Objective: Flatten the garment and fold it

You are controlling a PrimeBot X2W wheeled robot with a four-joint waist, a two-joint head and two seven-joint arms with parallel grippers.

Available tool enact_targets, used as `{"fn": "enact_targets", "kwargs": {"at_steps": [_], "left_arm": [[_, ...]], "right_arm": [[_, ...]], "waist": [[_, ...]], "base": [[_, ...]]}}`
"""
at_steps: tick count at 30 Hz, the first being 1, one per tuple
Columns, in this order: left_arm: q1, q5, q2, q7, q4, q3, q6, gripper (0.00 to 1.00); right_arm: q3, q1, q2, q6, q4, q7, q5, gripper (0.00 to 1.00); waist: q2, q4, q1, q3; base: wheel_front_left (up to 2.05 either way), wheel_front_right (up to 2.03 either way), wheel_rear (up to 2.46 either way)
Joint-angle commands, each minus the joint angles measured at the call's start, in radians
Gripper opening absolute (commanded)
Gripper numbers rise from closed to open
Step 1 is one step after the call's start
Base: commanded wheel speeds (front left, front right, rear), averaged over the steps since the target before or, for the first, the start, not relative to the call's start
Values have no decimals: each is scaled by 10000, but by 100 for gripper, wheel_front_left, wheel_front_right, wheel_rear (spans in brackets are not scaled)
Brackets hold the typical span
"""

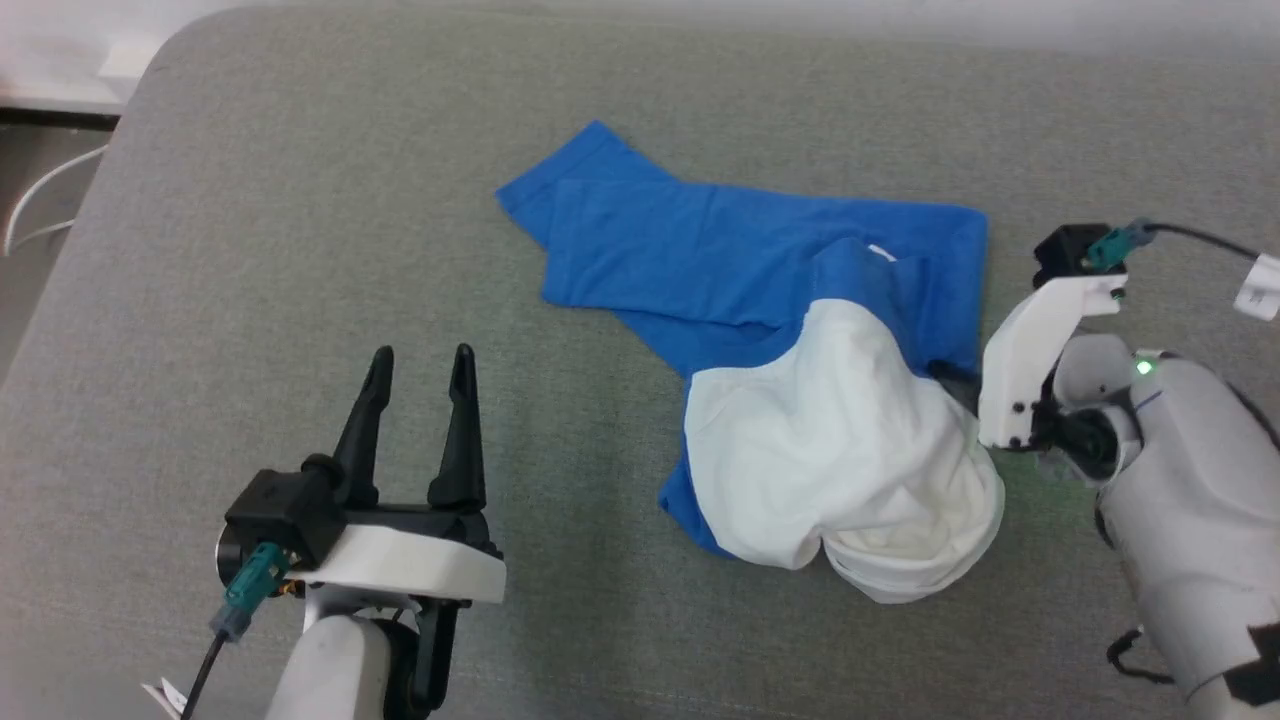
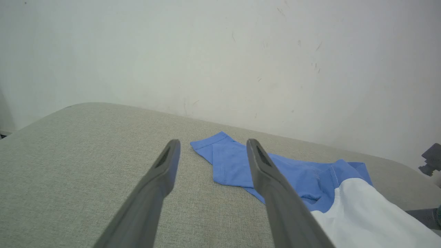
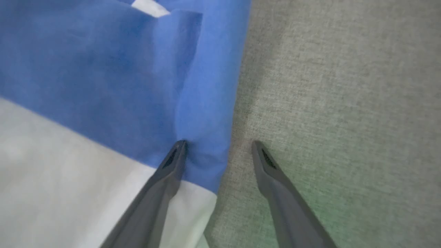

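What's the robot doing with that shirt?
It's getting ready to flatten and fold the shirt, which lies crumpled on the grey surface. The right gripper is open at the shirt's blue edge, one finger over cloth, nothing held yet. The left gripper hovers open, away from it.

A grey woven-cloth pad (image 1: 300, 250) with a rounded corner spreads under and ahead of the left gripper (image 1: 422, 352), a scuffed white wall (image 2: 220, 51) rises beyond the pad's far edge, and a thin white cord (image 1: 50, 175) curves over the floor (image 1: 25, 300) well off to that gripper's left.
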Motion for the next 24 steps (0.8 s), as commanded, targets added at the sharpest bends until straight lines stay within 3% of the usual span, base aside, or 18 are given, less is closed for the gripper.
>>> {"fn": "enact_targets", "kwargs": {"at_steps": [1, 2, 3, 4, 5, 8, 17, 21, 24], "left_arm": [[-143, -39, -42, -47, -2, -21, -13, 100], [-152, -76, -43, -47, 7, -49, 7, 100], [-152, -96, -43, -47, 20, -68, 28, 100], [-146, -101, -44, -47, 37, -81, 51, 100], [-134, -106, -44, -47, 53, -83, 72, 100], [-58, -95, -45, -47, 142, -70, 117, 100], [322, 23, -46, -47, 486, -42, 127, 100], [631, 90, -46, -47, 570, 36, 138, 100], [852, 110, -46, -47, 628, 64, 151, 100]], "right_arm": [[83, 123, 25, -9, 266, 204, 72, 100], [108, 134, 63, -9, 494, 462, 215, 88], [132, 155, 121, -9, 689, 737, 376, 49], [161, 175, 175, -9, 843, 1005, 540, 30], [184, 180, 214, -9, 930, 1179, 702, 0], [368, 165, 263, -9, 813, 1134, 1018, 0], [964, 321, -440, -9, -1232, -1874, 1319, 0], [591, 959, -1000, -9, -2317, -2739, 1141, 0], [-262, 1874, -1350, -9, -3037, -3057, 822, 0]], "waist": [[0, 169, 0, 164], [0, 183, 0, 164], [0, 189, 0, 148], [0, 185, 0, 129], [0, 165, 0, 100], [0, 51, 0, -68], [0, -415, 0, -1120], [0, -782, 0, -1553], [0, -1054, 0, -1825]], "base": [[0, 0, 0], [0, 0, 0], [0, 0, 0], [0, 0, 0], [0, 0, 0], [0, 0, 0], [0, 0, 0], [0, 0, 0], [0, 0, 0]]}}
